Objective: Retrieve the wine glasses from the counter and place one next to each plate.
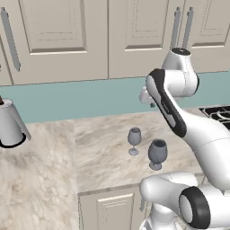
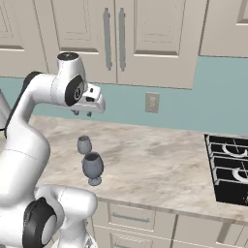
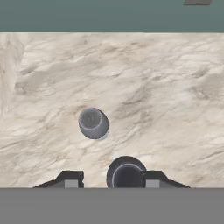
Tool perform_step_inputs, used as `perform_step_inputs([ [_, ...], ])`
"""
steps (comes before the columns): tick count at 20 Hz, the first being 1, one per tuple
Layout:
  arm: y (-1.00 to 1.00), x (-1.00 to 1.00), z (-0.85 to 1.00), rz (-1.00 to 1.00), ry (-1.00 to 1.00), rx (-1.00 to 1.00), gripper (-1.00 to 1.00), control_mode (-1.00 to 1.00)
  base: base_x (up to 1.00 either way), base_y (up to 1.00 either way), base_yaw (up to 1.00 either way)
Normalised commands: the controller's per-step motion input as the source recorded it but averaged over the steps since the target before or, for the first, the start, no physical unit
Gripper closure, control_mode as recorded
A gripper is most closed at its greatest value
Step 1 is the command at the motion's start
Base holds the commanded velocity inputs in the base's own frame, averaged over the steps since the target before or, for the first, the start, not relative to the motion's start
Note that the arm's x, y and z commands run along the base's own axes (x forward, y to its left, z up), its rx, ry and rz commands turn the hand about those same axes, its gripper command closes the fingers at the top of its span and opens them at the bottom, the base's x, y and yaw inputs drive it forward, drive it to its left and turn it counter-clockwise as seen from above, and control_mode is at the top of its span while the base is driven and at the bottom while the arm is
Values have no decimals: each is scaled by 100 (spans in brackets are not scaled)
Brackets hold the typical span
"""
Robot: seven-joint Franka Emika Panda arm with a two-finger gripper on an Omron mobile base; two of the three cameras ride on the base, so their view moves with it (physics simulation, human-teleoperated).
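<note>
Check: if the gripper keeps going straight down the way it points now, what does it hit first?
Probably the wider-bowled wine glass: it sits between the fingers from above. The gripper hangs well above it, open, holding nothing. The narrower glass lies off that line, on the counter. Depth is unclear.

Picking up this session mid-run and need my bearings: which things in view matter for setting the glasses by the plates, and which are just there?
For the job:
- narrower wine glass, standing on the counter
- wider-bowled wine glass, standing just in front of it
- gripper, above both glasses, holding nothing

Just there:
- paper towel roll
- black stove
- wall outlet
</note>
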Motion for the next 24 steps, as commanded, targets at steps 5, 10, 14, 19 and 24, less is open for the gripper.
perform_step_inputs([
  [5, -22, 1, -9, -1, 2, 6, -100, -100, 0, 0, 0],
  [10, -79, -23, -28, -12, 0, 26, -100, -100, 0, 0, 0],
  [14, -67, -35, -29, -13, 0, 21, -100, -100, 0, 0, 0],
  [19, -48, -15, -38, -18, 6, 20, -100, -100, 0, 0, 0],
  [24, -43, 0, -49, -29, 15, 27, -100, -100, 0, 0, 0],
])
